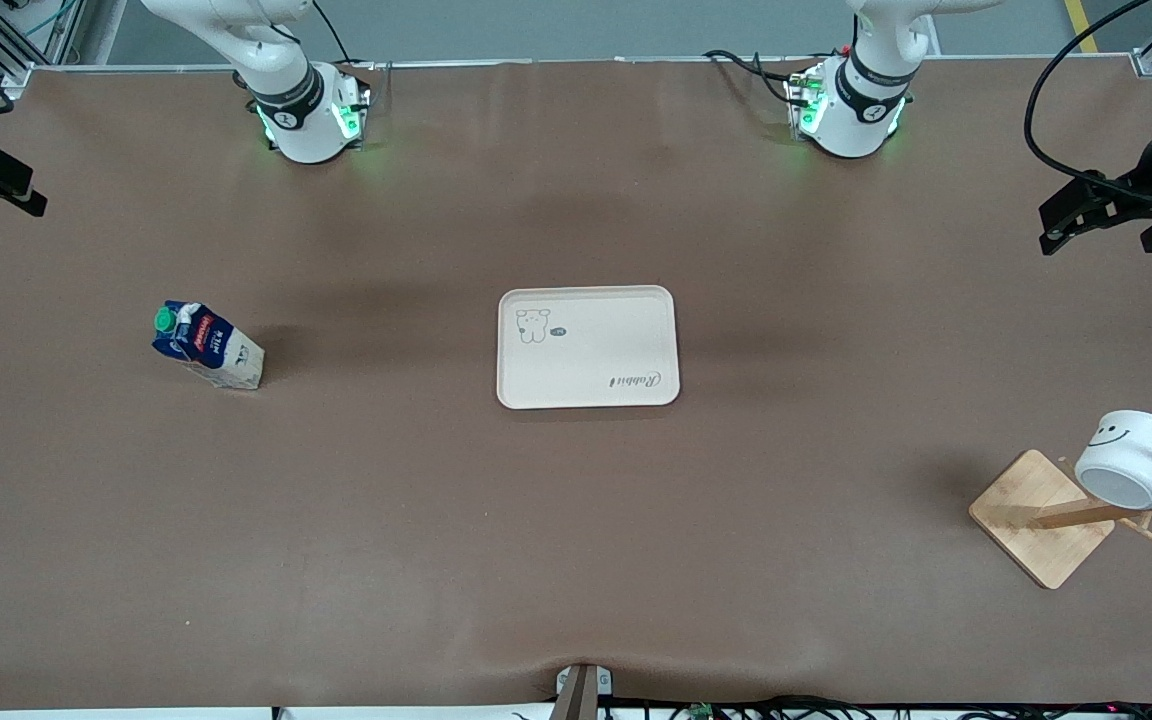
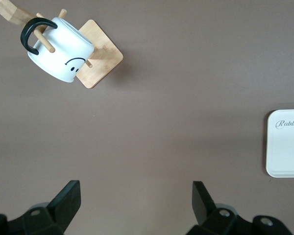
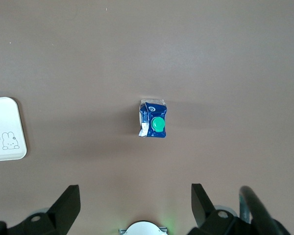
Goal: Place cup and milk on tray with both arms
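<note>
I'm at the start: the tray [image 1: 588, 347] sits bare mid-bench. The left gripper [image 2: 136, 198] hangs wide, high above the bench near the cup [image 1: 1130, 458] on its bamboo rack [image 1: 1039, 518]; the right gripper [image 3: 135, 199], also wide, hangs above the milk [image 1: 207, 345]. Next, I descend and grasp each.
</note>
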`<state>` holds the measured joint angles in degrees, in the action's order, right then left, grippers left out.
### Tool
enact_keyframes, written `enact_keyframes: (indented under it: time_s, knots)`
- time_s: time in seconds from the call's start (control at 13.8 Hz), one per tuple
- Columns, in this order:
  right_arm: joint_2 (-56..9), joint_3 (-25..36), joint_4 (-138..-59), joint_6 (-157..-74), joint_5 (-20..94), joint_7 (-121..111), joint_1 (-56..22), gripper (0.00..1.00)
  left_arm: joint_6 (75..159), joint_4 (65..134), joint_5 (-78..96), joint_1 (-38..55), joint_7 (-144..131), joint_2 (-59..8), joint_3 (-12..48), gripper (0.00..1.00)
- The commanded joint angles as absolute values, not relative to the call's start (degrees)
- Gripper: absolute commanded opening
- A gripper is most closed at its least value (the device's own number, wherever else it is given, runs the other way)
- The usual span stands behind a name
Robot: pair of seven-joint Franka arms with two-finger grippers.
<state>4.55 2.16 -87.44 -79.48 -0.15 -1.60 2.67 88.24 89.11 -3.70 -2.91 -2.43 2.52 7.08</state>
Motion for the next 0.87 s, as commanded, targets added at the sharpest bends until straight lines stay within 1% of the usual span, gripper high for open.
enact_keyframes:
  time_s: [0.0,0.14,0.29,0.51,0.65,0.79]
  knots:
    - [5.3,1.5,-88.1,-79.6,-0.2,-2.4,4.0,1.0,87.6,88.2,-3.3,-3.0,-2.0,2.6,6.9,1.0]
    - [5.3,1.5,-88.1,-79.6,-0.1,-2.4,4.0,1.0,87.6,88.1,-3.0,-3.4,-1.4,2.6,5.9,1.0]
    - [5.3,1.5,-88.1,-79.6,-0.1,-2.4,4.0,1.0,87.6,86.5,-3.2,-4.0,-1.1,2.4,4.8,1.0]
    - [5.3,1.5,-88.1,-79.6,-0.1,-2.3,4.0,1.0,87.8,86.9,-1.8,-7.1,-1.1,2.6,4.0,1.0]
    - [4.7,1.5,-87.6,-79.6,-0.2,-2.3,4.0,1.0,90.6,88.1,-0.9,-10.8,-0.9,2.6,4.0,1.0]
    - [4.6,1.5,-87.6,-79.6,-0.1,-2.3,4.0,1.0,96.1,92.2,3.0,-15.4,1.8,2.7,4.0,1.0]
